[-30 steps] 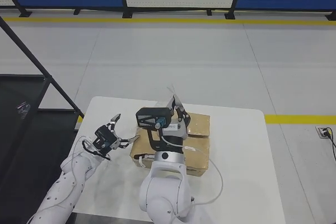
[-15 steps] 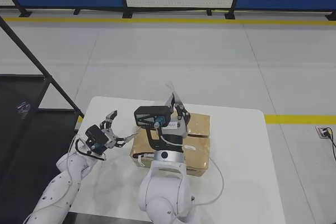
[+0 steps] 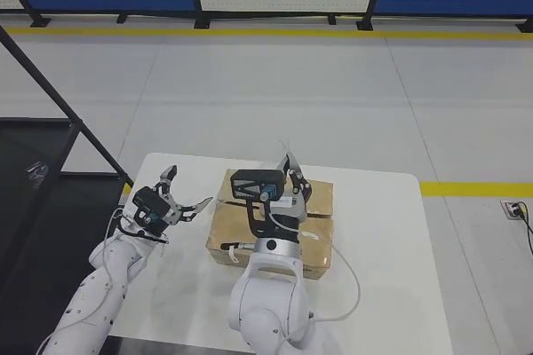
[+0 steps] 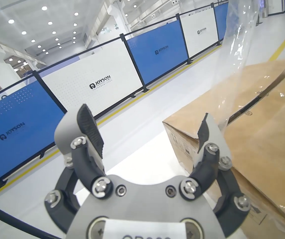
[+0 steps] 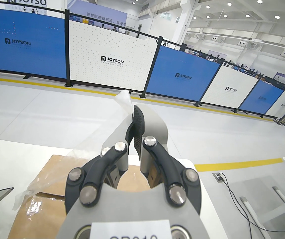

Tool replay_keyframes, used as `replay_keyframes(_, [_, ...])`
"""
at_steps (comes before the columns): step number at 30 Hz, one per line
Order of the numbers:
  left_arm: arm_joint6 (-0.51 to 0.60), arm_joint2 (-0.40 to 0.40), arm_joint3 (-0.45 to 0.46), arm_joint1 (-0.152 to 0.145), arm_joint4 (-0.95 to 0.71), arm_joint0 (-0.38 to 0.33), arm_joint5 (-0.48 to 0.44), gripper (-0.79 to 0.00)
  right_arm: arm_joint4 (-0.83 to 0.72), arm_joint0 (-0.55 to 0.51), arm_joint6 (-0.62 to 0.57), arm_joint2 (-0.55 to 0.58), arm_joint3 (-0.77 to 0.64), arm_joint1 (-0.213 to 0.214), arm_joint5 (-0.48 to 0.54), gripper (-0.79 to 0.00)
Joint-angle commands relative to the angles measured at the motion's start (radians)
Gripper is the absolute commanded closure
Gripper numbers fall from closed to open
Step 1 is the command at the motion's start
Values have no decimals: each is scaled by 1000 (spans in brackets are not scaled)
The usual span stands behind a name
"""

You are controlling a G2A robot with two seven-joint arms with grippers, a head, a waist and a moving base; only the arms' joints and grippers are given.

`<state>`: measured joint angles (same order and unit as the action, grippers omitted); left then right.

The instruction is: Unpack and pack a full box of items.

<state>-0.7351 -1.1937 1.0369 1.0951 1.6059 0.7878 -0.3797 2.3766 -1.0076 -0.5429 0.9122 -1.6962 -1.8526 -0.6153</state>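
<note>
A brown cardboard box (image 3: 313, 200) is set near the middle of the white table (image 3: 382, 266). A clear plastic sheet (image 3: 287, 153) is laid over part of the box's top. One end of the sheet is held up above the box. That end is pinched by the right gripper (image 3: 295, 173), with its two fingers pressed tight together on it. In the right wrist view, the tip of the sheet (image 5: 123, 98) is seen poking out past the gripper (image 5: 137, 115), with the box (image 5: 45, 200) below.

The left gripper (image 3: 189, 188) is held just beside the box's left side, above the table. Its fingers are spread wide apart and nothing is held between them. In the left wrist view, one fingertip of this gripper (image 4: 144, 115) is seen near a corner of the box (image 4: 257, 138), close to the hanging sheet (image 4: 237, 50).

Blue and white fence panels (image 5: 107, 58) are stood far behind on the floor, along a yellow line (image 3: 484, 188).
</note>
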Motion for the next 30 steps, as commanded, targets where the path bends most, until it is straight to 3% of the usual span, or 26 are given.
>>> replay_keyframes(1, [5, 16, -6, 4, 6, -6, 0, -779, 0, -9, 1, 1, -3, 2, -8, 0])
replay_keyframes(17, [51, 79, -62, 36, 2, -65, 44, -770, -18, -98, 26, 30, -34, 22, -66, 0])
replay_keyframes(30, [76, 117, -98, 52, 38, -91, 54, -760, -39, -140, 22, 70, -46, 32, -48, 0])
